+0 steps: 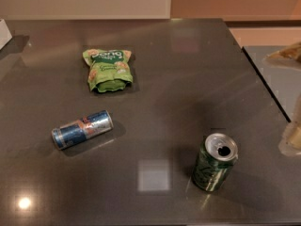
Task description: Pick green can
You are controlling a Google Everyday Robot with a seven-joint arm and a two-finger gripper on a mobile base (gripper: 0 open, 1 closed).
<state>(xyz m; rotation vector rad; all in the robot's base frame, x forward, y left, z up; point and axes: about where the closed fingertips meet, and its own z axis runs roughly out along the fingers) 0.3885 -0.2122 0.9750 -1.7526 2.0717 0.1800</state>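
The green can (215, 162) stands upright on the dark grey table (178, 79), near the front right. It is short and dark green with pale markings, and its silver top shows the pull-tab hole. Only a pale sliver of my gripper (295, 135) shows at the right edge of the camera view, to the right of the can and apart from it. The gripper's other finger (287, 55) shows higher up at the same edge.
A slim blue-and-silver can (82, 129) lies on its side at the left. A light green snack bag (108, 69) lies further back. The table's right edge runs close to the gripper, with a second surface (277, 74) beyond it.
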